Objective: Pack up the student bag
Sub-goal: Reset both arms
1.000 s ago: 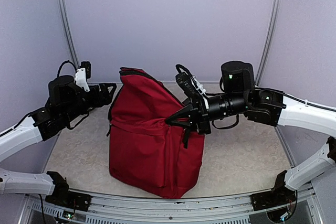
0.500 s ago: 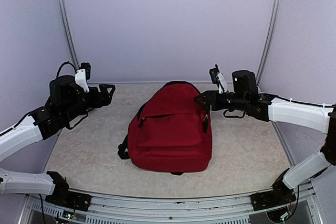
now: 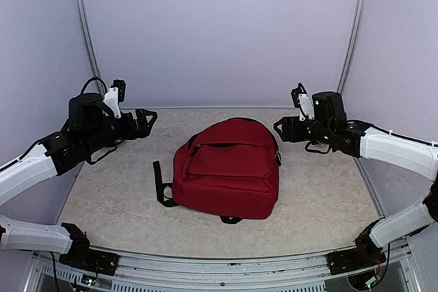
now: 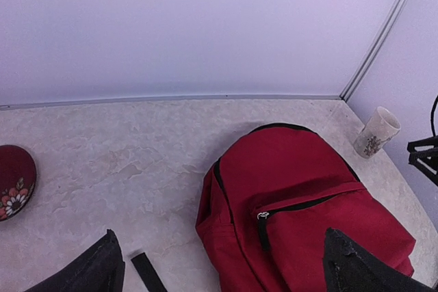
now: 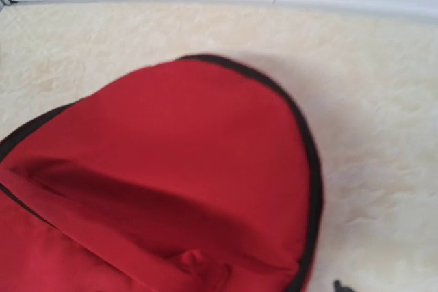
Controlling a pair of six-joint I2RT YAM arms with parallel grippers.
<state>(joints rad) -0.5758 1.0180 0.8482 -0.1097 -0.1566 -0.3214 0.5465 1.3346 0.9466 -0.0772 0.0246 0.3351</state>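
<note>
Now | left gripper (image 3: pixel 148 122): jaws wide apart, empty | right gripper (image 3: pixel 277 128): jaws apart, clear of student bag (image 3: pixel 229 176)

Left arm (image 3: pixel 24 172), right arm (image 3: pixel 400 152): white shell links, round black joint housings. Left hand (image 3: pixel 148 122), right hand (image 3: pixel 278 129) black, pointed fingers (image 4: pixel 96 271). White wrist brackets (image 3: pixel 111 100), thin black cables (image 3: pixel 86 85).
</note>
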